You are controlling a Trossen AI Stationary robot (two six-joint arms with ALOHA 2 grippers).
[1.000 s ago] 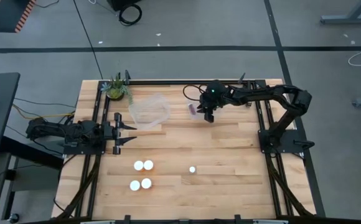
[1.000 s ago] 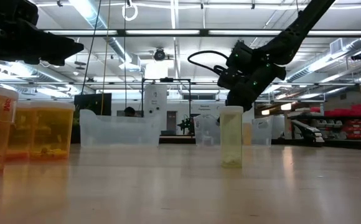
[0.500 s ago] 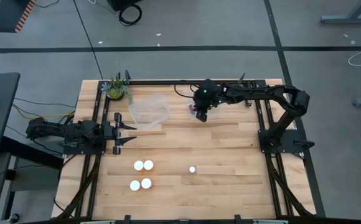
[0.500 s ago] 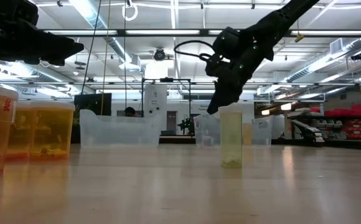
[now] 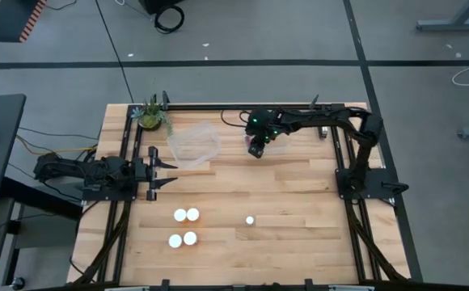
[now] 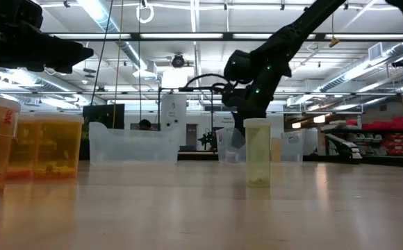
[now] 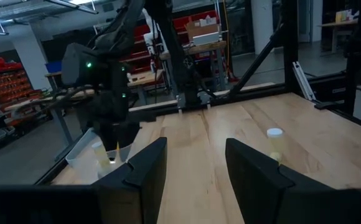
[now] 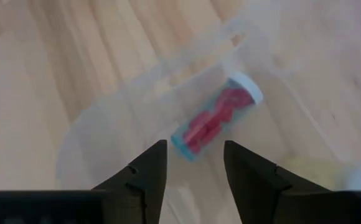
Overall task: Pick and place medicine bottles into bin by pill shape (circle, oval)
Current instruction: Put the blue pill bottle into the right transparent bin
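Observation:
A clear medicine bottle (image 8: 215, 121) with red pills and a white cap lies on its side in a clear bin (image 8: 106, 118) near the table's far edge. My right gripper (image 8: 195, 146) hangs open just above it, pointing steeply down, over the far middle of the table (image 5: 255, 150). Several white-capped bottles (image 5: 184, 226) stand at the near left, and one more (image 5: 250, 220) stands near the middle. My left gripper (image 5: 166, 168) waits open and level at the table's left.
A second clear bin (image 5: 194, 144) sits left of the right gripper, with a small green plant (image 5: 150, 115) at the far left corner. In the low view, orange bottles (image 6: 48, 146) stand left and a pale bottle (image 6: 258, 151) stands in the middle.
My right gripper has gone toward the table's left edge, to above the red-pill bottle, and has tipped and rolled as it went. The bottle has stayed where it lay.

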